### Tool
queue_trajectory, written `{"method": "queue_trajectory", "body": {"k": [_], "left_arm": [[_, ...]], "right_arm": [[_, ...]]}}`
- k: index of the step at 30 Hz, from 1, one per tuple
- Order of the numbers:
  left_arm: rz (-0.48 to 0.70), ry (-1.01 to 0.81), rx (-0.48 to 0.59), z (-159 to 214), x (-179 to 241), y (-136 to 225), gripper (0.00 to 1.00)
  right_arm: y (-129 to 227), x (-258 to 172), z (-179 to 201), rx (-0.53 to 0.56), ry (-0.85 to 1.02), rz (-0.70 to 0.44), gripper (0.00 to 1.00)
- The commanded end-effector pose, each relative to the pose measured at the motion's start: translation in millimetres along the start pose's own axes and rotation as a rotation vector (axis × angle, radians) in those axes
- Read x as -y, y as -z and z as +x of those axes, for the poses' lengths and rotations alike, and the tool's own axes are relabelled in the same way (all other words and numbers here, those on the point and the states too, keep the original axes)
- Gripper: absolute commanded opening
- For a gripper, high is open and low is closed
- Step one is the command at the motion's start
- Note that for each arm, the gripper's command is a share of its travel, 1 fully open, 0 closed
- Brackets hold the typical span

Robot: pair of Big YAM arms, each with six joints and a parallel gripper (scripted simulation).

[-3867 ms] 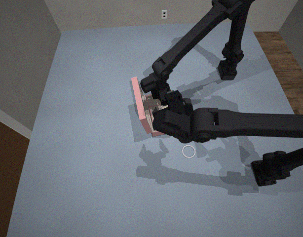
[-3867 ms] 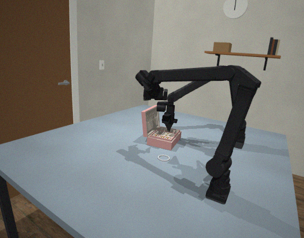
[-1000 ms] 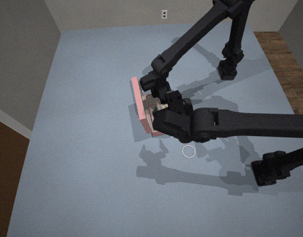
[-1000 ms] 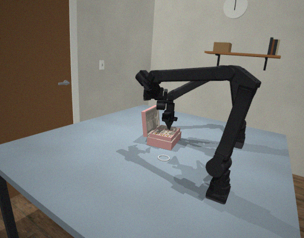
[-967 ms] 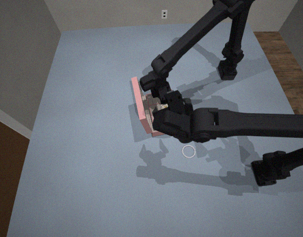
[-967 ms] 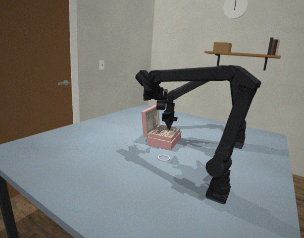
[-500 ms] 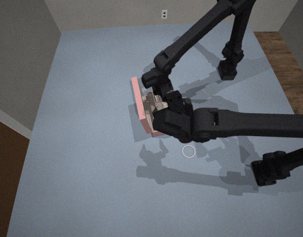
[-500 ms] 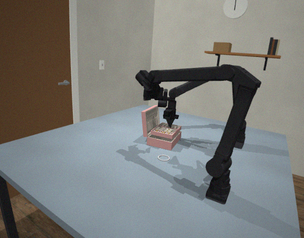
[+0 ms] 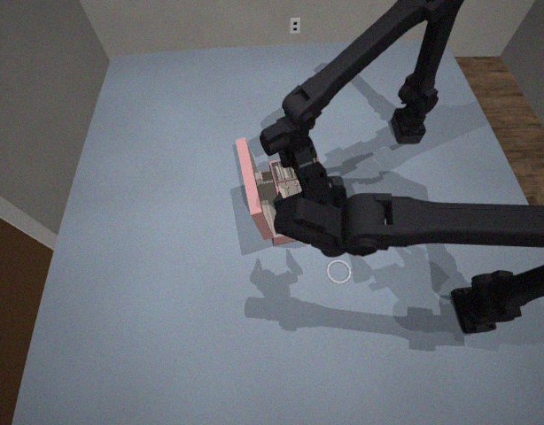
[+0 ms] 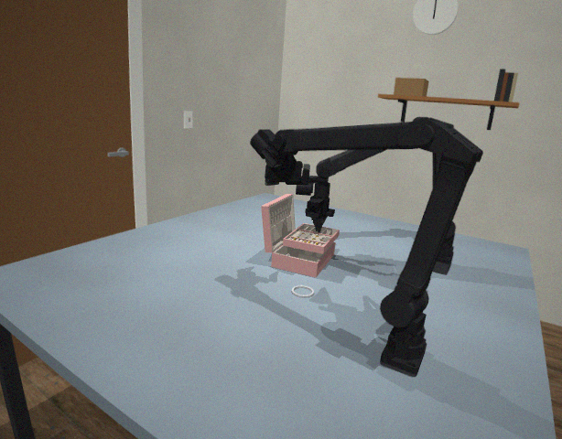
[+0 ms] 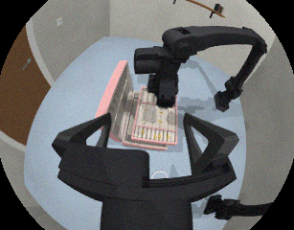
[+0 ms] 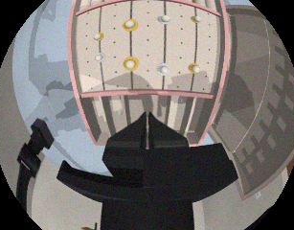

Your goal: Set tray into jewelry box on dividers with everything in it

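On a pale blue table [image 9: 126, 320] [image 10: 224, 354] [image 11: 51, 129] [image 12: 29, 72], the pink jewelry tray [image 9: 276, 181] [image 10: 302, 244] [image 11: 153, 142] [image 12: 147, 94] hangs above its open box [image 9: 283, 240] [image 10: 294, 264] [image 11: 142, 146] [image 12: 252, 91].
The right gripper [image 10: 318, 230] [image 11: 157, 99] [image 12: 147, 116] pinches the tray, fingers closed; the left gripper [image 10: 306, 179] [image 11: 147, 116], spread wide, holds nothing.
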State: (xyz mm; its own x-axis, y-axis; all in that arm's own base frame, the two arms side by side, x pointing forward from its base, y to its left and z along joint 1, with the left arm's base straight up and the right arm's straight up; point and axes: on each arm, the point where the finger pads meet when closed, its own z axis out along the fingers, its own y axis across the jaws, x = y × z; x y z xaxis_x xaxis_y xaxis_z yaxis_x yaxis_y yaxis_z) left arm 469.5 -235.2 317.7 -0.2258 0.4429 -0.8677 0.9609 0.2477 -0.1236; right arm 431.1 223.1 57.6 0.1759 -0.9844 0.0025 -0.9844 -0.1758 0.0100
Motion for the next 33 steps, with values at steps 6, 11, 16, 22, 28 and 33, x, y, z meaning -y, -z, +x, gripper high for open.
{"method": "queue_trajectory", "body": {"k": [6, 11, 16, 22, 28, 33], "left_arm": [[-0.015, -0.036, 0.021, -18, -1, 8, 1.00], [-0.015, -0.036, 0.021, -18, -1, 8, 1.00], [-0.015, -0.036, 0.021, -18, -1, 8, 1.00], [-0.015, -0.036, 0.021, -18, -1, 8, 1.00], [-0.015, -0.036, 0.021, -18, -1, 8, 1.00], [-0.015, -0.036, 0.021, -18, -1, 8, 1.00]], "right_arm": [[9, 28, 0, 0.019, 0.006, 0.051, 0.00], [4, 39, 0, 0.020, 0.007, 0.053, 0.00], [0, 47, 1, 0.020, 0.005, 0.053, 0.00], [11, 47, -5, 0.026, 0.004, 0.071, 0.00], [11, 46, -5, 0.025, 0.004, 0.071, 0.00], [8, 48, -6, 0.020, 0.004, 0.051, 0.00]]}}
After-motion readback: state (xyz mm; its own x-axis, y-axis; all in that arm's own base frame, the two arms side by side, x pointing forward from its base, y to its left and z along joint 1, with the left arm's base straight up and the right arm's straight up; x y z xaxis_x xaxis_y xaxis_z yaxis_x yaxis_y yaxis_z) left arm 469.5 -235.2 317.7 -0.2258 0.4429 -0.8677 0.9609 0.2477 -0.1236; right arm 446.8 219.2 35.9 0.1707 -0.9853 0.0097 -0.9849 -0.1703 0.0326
